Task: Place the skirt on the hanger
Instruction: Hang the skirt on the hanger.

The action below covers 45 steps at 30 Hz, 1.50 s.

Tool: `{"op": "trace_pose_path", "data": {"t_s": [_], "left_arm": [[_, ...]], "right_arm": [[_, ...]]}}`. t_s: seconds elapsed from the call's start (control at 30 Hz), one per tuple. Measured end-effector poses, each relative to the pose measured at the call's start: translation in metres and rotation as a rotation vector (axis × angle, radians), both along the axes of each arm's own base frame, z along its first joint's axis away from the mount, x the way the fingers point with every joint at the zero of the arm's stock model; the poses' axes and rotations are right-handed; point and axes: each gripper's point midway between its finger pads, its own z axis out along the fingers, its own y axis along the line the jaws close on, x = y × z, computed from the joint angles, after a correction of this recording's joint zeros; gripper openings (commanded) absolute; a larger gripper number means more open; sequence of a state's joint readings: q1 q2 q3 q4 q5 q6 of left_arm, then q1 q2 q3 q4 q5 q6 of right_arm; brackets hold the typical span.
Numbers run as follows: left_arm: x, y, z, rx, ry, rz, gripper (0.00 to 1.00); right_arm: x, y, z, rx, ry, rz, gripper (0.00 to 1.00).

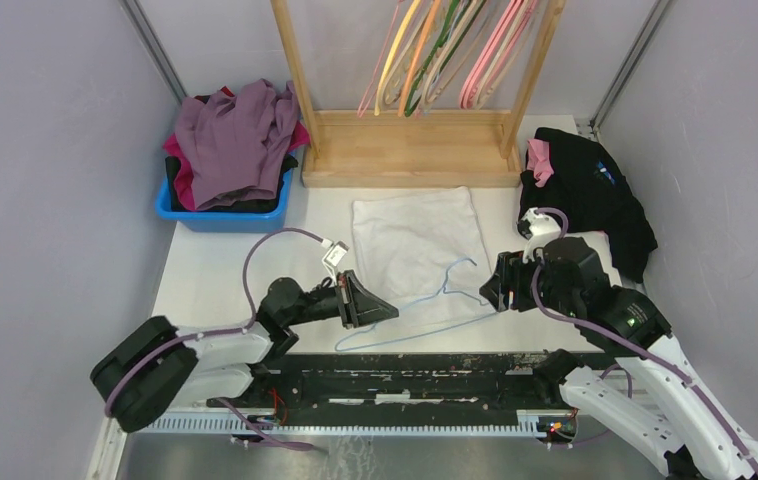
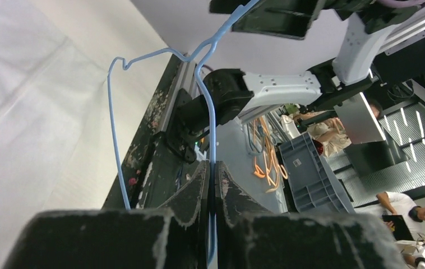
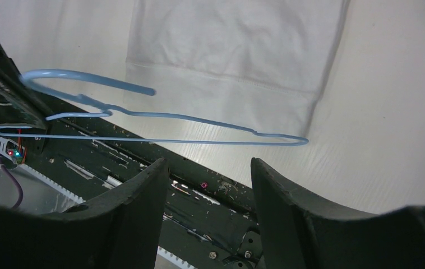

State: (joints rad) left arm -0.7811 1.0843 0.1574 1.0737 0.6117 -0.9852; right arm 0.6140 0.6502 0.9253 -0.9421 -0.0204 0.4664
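Observation:
A white skirt (image 1: pixel 420 240) lies flat on the table in front of the wooden rack; it also shows in the right wrist view (image 3: pixel 238 50). My left gripper (image 1: pixel 391 310) is shut on a light blue wire hanger (image 1: pixel 405 334) and holds it just off the table's near edge. The wire runs straight between its closed fingers (image 2: pixel 212 165). My right gripper (image 1: pixel 492 285) is open and empty at the hanger's right end, beside the hook. In its own view the hanger (image 3: pixel 160 120) hangs ahead of the spread fingers (image 3: pixel 207 165), apart from them.
A blue bin (image 1: pixel 223 218) heaped with purple and pink clothes stands at the back left. A wooden rack (image 1: pixel 410 150) with several coloured hangers is at the back. A black garment (image 1: pixel 595 195) lies at the right. A black rail (image 1: pixel 405 375) runs along the near edge.

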Motion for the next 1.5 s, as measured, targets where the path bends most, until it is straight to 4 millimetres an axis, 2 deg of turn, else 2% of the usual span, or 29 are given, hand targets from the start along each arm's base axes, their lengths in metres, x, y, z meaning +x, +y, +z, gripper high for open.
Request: {"op": "trace_pose_path", "data": {"t_s": [0.07,0.33,0.5,0.8,1.17,1.5], "left_arm": [[0.001,-0.002,-0.015,0.018,0.032,-0.004,0.08],[0.003,-0.010,-0.050,0.031,0.091,-0.016,0.08],[0.001,-0.014,-0.063,0.056,0.114,-0.024,0.06],[0.018,-0.012,-0.101,0.151,0.145,0.081,0.06],[0.039,-0.008,-0.109,0.182,0.063,0.191,0.06],[0.056,-0.010,-0.126,0.240,0.004,0.249,0.06]], "right_arm": [[0.000,-0.001,0.000,-0.001,-0.001,-0.002,0.62],[0.000,-0.004,0.009,0.003,-0.023,-0.015,0.62],[0.000,-0.006,0.010,0.000,-0.027,-0.020,0.62],[0.002,-0.005,0.006,-0.014,-0.012,-0.023,0.62],[0.007,-0.002,0.003,-0.021,-0.001,-0.023,0.62],[0.009,0.000,0.003,-0.022,-0.001,-0.023,0.62]]}}
